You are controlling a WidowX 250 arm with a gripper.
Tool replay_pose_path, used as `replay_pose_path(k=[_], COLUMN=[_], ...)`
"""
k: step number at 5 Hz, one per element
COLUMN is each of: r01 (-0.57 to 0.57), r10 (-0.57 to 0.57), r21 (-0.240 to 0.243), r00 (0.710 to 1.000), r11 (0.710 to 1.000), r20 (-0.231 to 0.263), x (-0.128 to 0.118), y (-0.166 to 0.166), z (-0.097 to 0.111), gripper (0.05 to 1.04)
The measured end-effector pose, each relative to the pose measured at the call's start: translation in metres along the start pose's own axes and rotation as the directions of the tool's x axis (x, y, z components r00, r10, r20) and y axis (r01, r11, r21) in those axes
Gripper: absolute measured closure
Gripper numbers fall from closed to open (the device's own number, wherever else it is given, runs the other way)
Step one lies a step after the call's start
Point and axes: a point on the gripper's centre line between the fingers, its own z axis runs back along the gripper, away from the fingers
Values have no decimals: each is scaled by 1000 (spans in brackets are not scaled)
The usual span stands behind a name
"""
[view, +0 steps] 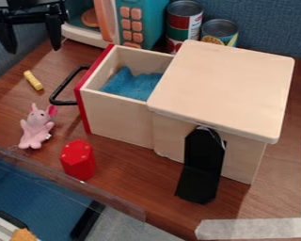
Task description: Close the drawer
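At the upper left of the camera view, we see the tool (32, 49) above the bench (131, 181), released, its two fingers spread well apart. It is apart from the drawer (118, 115), which sits pulled out from the left side of a pale wooden box (225, 84). We can see blue cloth (134, 84) inside the drawer, and a black handle (64, 87) on its red front. Left of the handle lies a small yellow piece (33, 80); nearer us are a pink toy mouse (36, 128) and an upright red hexagonal block (78, 161). A black flap (203, 164) slants down the box's near side onto the bench. Behind the drawer we make out a teal toy microwave (148, 19) with its door ajar, and beside it two cans.
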Motion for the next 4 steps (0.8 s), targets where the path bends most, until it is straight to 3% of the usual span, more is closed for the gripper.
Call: replay_pose_path(k=[1,2,3,4], r01=[16,235,402,584], r10=[-16,-235,-400,-582], r21=[0,-19,-22,2], r00=[999,972,915,809], r11=[1000,972,915,812], r20=[-31,-10,54,86], x=[-3,1,10,18], y=[-1,-1,7,14], z=[-9,-14,-19,-25], gripper=[84,84,84,84])
